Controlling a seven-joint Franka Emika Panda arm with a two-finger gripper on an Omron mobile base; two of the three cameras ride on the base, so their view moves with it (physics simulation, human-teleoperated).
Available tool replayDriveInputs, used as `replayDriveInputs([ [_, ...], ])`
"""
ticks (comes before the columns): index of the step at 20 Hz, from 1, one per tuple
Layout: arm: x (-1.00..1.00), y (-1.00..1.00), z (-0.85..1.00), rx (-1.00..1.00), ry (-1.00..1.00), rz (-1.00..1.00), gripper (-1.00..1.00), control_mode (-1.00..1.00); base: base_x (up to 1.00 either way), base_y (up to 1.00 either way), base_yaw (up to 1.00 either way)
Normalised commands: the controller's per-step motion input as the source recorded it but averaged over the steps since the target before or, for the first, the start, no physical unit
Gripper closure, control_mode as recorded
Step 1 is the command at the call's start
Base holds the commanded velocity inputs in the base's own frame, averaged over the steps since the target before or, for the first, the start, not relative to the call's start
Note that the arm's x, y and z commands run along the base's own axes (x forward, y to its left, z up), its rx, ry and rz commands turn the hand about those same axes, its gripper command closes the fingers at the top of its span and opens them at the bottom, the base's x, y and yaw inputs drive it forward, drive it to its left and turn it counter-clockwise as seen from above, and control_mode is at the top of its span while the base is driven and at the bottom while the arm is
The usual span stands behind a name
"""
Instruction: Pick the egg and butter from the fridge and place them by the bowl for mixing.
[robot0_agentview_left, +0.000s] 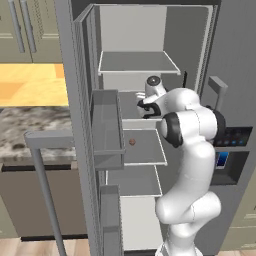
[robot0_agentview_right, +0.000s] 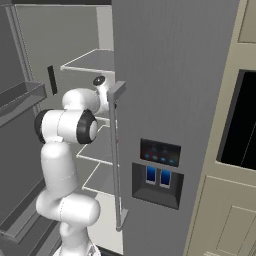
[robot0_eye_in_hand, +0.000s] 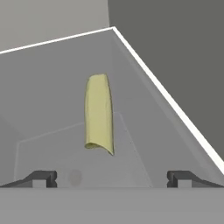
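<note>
The fridge (robot0_agentview_left: 192, 45) stands open and my arm reaches onto its middle shelf. The butter (robot0_eye_in_hand: 99, 113), a pale yellow stick, lies on the grey shelf straight ahead of my gripper (robot0_eye_in_hand: 111, 178), pointing away from it. The gripper is open, its two fingertips spread wide at either side, short of the stick and touching nothing. The egg (robot0_agentview_left: 132, 142), small and brown, rests on the shelf one level below, about midway across that shelf. The bowl is out of view.
The opened left door (robot0_agentview_left: 80, 125) carries grey bins (robot0_agentview_left: 107, 127) close beside my arm, with its bar handle (robot0_agentview_left: 45, 190) sticking out to the left. The shut right door (robot0_agentview_right: 170, 70) has a bar handle (robot0_agentview_right: 116, 150) and dispenser panel (robot0_agentview_right: 159, 172). A granite counter (robot0_agentview_left: 30, 130) lies left.
</note>
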Motion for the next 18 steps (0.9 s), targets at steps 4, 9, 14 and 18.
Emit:
replayDriveInputs([
  [4, 0.27, -0.01, -0.10, 0.01, -0.01, -0.01, -1.00, -1.00, 0.00, 0.00, 0.00],
  [9, 0.29, 0.00, -0.14, 0.01, 0.00, -0.01, -1.00, -1.00, 0.00, 0.00, 0.00],
  [14, 0.38, -0.01, -0.06, 0.00, 0.00, -0.01, -1.00, -1.00, 0.00, 0.00, 0.00],
  [18, 0.39, -0.03, -0.08, 0.00, 0.00, -0.01, -1.00, -1.00, 0.00, 0.00, 0.00],
])
